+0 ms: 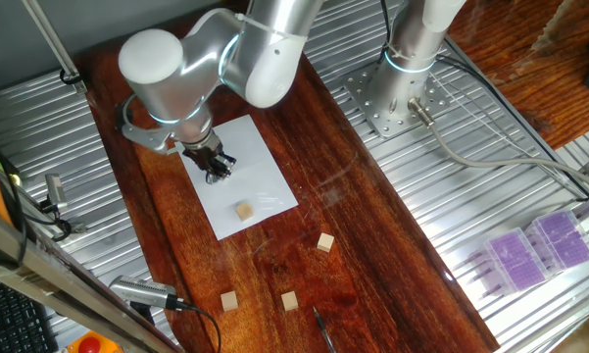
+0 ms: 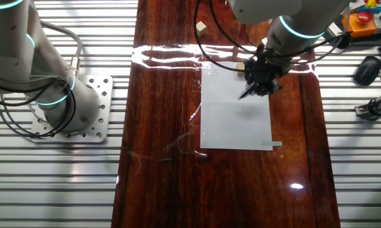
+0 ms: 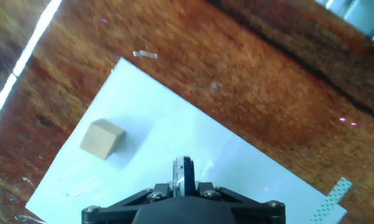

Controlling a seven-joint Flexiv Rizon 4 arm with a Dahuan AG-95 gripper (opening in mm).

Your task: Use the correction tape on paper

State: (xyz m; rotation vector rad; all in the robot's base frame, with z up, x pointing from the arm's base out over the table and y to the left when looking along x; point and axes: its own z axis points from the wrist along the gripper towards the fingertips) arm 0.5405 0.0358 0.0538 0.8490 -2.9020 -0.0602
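One paper (image 1: pixel 245 176), one correction tape (image 3: pixel 183 175) in gripper (image 1: pixel 219 169); four wooden cubes (image 1: pixel 243 211).

Glossy wooden tabletop (image 1: pixel 372 226) on ribbed metal.
Ribbed aluminium surface (image 1: pixel 490 186) flanks it; light glare (image 2: pixel 171 56) crosses the upper frame.

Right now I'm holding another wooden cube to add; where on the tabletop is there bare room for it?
The wood is bare between the paper's right edge and the table's right edge, beyond the loose cubes. It is crowded near the front, where three cubes lie, and on the paper, where the gripper holds the correction tape near another cube.
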